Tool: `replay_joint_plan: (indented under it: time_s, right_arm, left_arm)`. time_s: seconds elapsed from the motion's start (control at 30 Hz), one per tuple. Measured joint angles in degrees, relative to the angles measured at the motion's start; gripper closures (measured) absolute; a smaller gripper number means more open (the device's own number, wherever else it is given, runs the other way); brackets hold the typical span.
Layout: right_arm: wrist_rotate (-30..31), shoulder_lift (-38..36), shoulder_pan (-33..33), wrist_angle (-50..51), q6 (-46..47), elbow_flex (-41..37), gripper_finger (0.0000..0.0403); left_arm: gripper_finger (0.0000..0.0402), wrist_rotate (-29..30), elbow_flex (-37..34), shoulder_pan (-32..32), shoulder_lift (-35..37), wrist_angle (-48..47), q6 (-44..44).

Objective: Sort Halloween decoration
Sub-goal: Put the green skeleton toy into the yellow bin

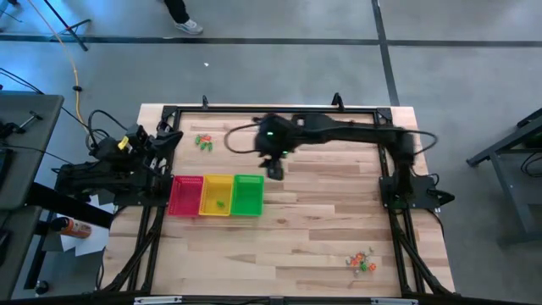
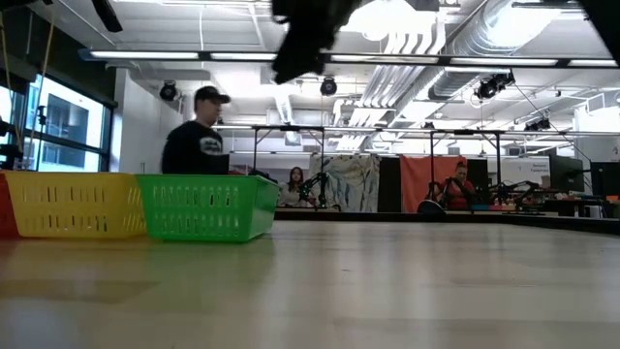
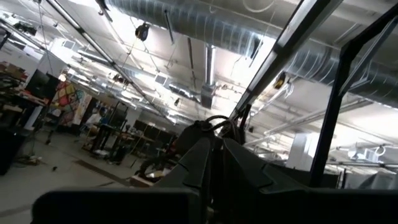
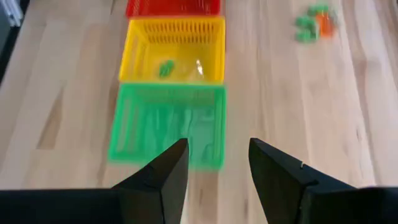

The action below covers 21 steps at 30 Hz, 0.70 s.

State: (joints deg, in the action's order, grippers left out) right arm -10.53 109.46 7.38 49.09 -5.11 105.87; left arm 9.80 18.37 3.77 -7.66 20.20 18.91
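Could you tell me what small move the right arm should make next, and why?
Probably swing toward a trinket pile to pick again. The right gripper hangs open and empty beside the green tray, while loose trinkets lie near the table's far edge and more trinkets near its front. The left gripper waits high over the table's left edge.

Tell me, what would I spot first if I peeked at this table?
Probably the three bright trays in a row at the table's left middle: the red tray, the yellow tray and the green tray. The right gripper hangs with open fingers just behind the green one. Little heaps of trinkets lie on the wood, one heap at the far left, another at the near right.
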Motion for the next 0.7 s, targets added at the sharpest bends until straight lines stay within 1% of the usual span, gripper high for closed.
replay_joint_plan:
  time_s: [0.07, 0.17, 0.3, 0.37, 0.47, 0.53, 0.63, 0.7]
  right_arm:
    - [-0.17, -5.30, -0.03, -0.92, 1.96, -8.48, 0.0247]
    - [-0.03, -14.53, -1.08, -6.68, 6.95, -22.69, 0.0252]
    - [1.54, -27.10, -3.90, -20.00, 16.88, -40.30, 0.0254]
    - [2.95, -32.15, -5.42, -29.77, 22.04, -47.53, 0.0254]
    - [5.91, -37.48, -7.21, -49.73, 27.24, -55.75, 0.0254]
    - [7.94, -38.67, -7.93, -61.92, 27.48, -59.87, 0.0254]
    - [11.24, -38.78, -8.52, -75.41, 25.09, -63.59, 0.0254]
    - [13.73, -38.39, -8.57, -79.55, 24.08, -64.62, 0.0254]
  left_arm:
    - [0.0366, 0.04, 0.00, -0.02, 0.00, -1.65, -0.02]
    - [0.0366, 0.34, 0.00, -0.02, -0.23, -3.64, -0.02]
    - [0.0366, 1.52, 0.00, -0.01, -2.60, -5.35, -0.04]
    - [0.0366, 1.63, 0.00, -0.02, -4.88, -5.25, -0.22]
    - [0.0366, 1.77, 0.00, -0.02, -9.37, -5.36, -0.67]
    - [0.0366, 1.75, 0.00, 0.00, -12.89, -5.38, -0.65]
    - [0.0366, 0.42, 0.76, -0.08, -18.13, -5.87, -1.87]
    - [0.0366, -0.97, 2.04, -0.08, -21.87, -5.78, -3.53]
